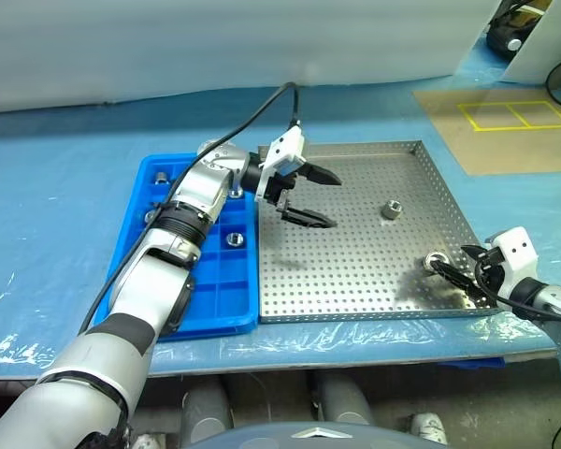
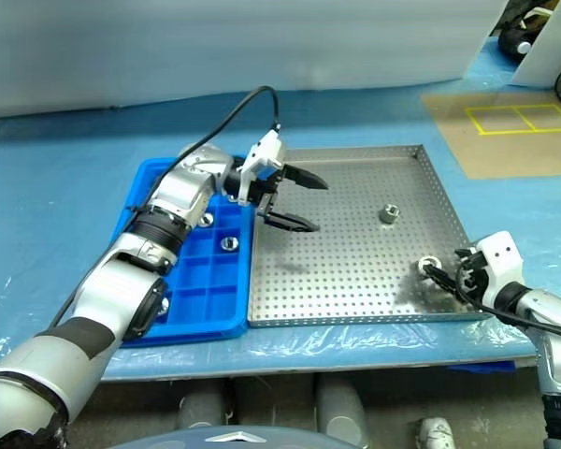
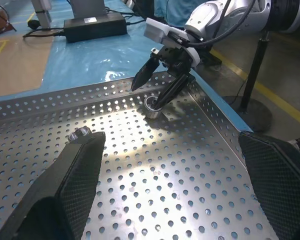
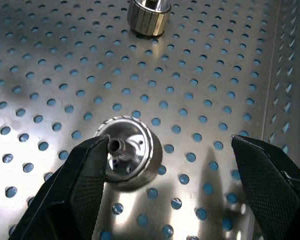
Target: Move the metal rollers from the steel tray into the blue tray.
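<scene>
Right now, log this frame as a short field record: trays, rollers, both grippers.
steel tray: right of the blue tray, edges side by side
rollers on steel tray: two, far roller and near roller
rollers in blue tray: at least one
left gripper: open, empty, above the steel tray's left part
right gripper: open, one finger beside the near roller, not gripping

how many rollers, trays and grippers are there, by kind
metal rollers on the steel tray: 2, one mid-tray, one near the right gripper
metal rollers in the blue tray: at least 1; others may be hidden by the arm
trays: 2
grippers: 2, left gripper, right gripper, both open
total: at least 7
</scene>
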### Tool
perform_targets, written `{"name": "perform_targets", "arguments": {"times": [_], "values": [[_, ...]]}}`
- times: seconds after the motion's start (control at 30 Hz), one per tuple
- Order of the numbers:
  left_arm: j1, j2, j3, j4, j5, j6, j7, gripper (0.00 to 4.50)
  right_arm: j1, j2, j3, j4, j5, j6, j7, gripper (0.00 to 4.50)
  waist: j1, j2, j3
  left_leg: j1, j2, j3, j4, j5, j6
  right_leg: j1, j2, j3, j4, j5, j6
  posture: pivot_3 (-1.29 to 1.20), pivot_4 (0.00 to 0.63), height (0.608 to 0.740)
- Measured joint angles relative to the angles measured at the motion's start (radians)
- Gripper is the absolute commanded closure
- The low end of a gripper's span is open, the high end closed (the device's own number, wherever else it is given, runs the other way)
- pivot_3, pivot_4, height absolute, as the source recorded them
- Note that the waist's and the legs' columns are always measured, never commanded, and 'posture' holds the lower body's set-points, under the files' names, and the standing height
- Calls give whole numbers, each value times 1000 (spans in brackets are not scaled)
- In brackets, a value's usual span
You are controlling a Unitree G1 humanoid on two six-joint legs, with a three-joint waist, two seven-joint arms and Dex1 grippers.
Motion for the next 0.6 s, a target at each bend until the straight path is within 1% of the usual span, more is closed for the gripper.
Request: {"name": "perform_targets", "arguments": {"times": [0.33,0.43,0.6], "values": [[9,14,0,-21,2,15,15,26,3,0,16,-21,16,18,-5,525,0,0,0,0,1,0,-2,0,0,-1,1,0,-1,0,0,-410,150,740],[11,14,0,-22,3,15,20,26,0,11,42,-43,23,19,4,1139,0,0,0,0,1,0,-2,0,0,-1,1,0,-1,0,0,-401,150,740],[16,22,0,-33,3,16,25,26,-12,24,73,-56,30,17,5,2893,-1,0,0,0,1,0,-2,0,0,-1,1,0,-1,0,0,-390,150,740]]}}
